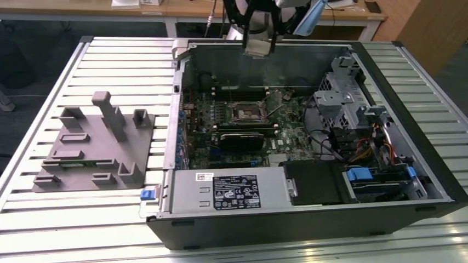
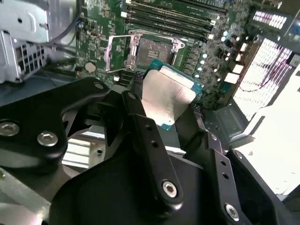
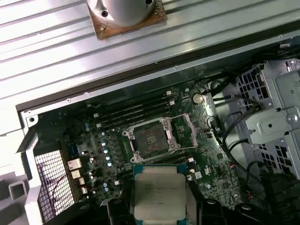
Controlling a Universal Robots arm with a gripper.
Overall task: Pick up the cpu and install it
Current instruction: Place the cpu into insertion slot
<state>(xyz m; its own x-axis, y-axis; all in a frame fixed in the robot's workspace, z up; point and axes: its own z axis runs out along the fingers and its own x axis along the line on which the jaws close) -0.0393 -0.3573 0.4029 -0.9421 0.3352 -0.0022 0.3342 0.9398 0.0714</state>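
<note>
Evidently the tool (image 2: pixel 166 107) has the cpu (image 2: pixel 168 93) clamped by two opposite edges between its dark fingers (image 2: pixel 137 115), closed just as far as the chip's width, with the silvery top showing in both wrist views. In the first wrist view the cpu (image 3: pixel 158 192) hangs in the air above the board (image 3: pixel 93 140), near the socket (image 3: pixel 150 138) but not over it and well clear of touching it. The step in hand looks like carrying the chip to the socket. Doing it well probably means holding the chip flat, squaring its edges to the socket's edges, and centring it before any descent, since a tilted or offset chip could catch on the rim. The socket's metal frame (image 2: pixel 117 54) seems to be swung aside, leaving the opening bare. In the exterior view the tool (image 1: pixel 257 46) sits high over the far wall of the open case (image 1: pixel 307 224), which lies on a slatted tabletop (image 1: pixel 73 230) beside a grey block (image 1: pixel 95 148) with upright posts. Around the socket are the memory slots (image 3: pixel 131 112), a drive cage (image 3: pixel 276 108) and loose black cables (image 3: pixel 234 124). These and the case walls narrow the approach, though nothing lies directly on the socket itself.
</note>
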